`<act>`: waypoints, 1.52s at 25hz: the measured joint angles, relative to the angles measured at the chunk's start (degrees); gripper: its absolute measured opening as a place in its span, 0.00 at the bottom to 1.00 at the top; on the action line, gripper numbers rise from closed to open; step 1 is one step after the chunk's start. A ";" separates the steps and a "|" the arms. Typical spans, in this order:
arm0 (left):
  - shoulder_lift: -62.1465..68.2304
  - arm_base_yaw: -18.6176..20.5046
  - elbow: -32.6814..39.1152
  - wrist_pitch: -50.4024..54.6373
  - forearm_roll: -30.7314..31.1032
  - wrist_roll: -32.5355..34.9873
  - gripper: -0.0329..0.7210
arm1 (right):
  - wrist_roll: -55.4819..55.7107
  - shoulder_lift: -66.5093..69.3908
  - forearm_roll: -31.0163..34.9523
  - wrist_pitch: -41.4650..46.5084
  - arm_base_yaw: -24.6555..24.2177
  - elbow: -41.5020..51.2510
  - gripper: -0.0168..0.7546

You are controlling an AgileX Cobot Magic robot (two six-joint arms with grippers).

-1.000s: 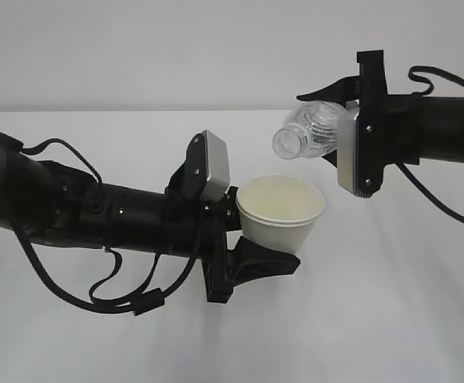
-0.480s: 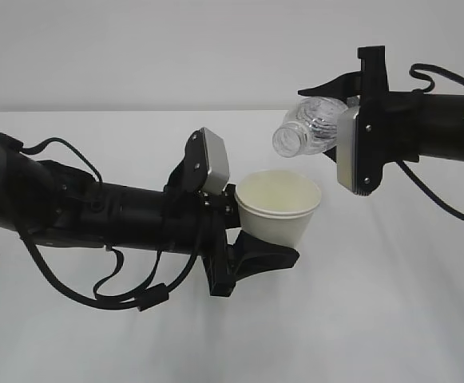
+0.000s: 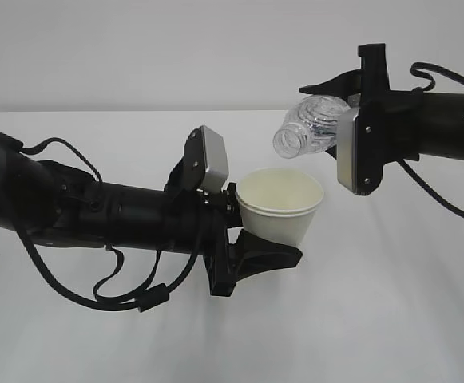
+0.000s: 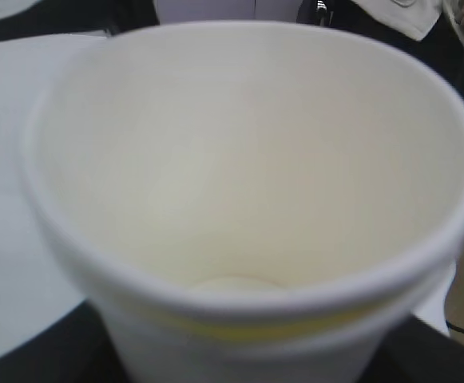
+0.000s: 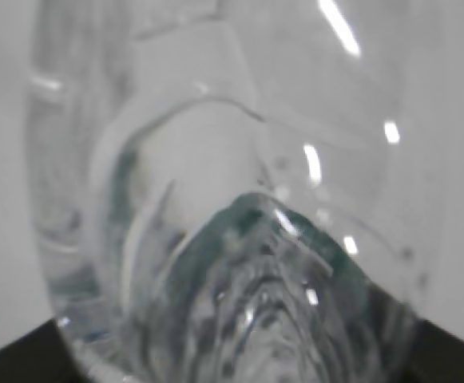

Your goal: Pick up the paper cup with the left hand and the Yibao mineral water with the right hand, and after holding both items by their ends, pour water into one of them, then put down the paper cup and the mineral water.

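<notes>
White table [image 3: 391, 319], plain and matt, spanning the whole lower field beneath both arms. Left hand [image 3: 96, 215], a black jointed arm with a grey-white block near the wrist and looped black cables, reaching in from the left edge; left claw [image 3: 251, 239] partly open and clamped about the lower wall of the small white tapered paper cup [image 3: 281, 206], held clear of the table, nearly upright, mouth tipped slightly toward the camera. Right hand [image 3: 431, 128], a like black arm entering from the right; right claw [image 3: 351, 92] likewise partly open, closed on the base end of the small clear plastic Yibao mineral water bottle [image 3: 307, 128], laid almost horizontal, capless neck pointing left and slightly down, just above and a little right of the cup's centre, apart from the rim. In the left wrist view, cream-yellow cup interior [image 4: 239, 167] apparently dry, bottom bare. In the right wrist view, ribbed bottle [image 5: 232, 207] with a green tint, contents not discernible. No stream visible between neck and cup. Judged stage: both pickups complete, pouring pose reached; remaining, any actual transfer, then setting cup and bottle down.
</notes>
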 joint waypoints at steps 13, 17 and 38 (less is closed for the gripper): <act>0.00 0.00 0.00 -1.36 0.44 0.00 0.62 | -2.41 0.00 1.04 0.00 0.00 0.00 0.62; 0.00 0.00 0.00 -1.85 0.56 0.00 0.62 | -3.39 0.00 1.45 0.00 0.00 0.00 0.62; 0.00 0.00 0.00 -1.03 1.88 -0.12 0.62 | -8.18 0.00 2.99 0.00 0.00 0.00 0.62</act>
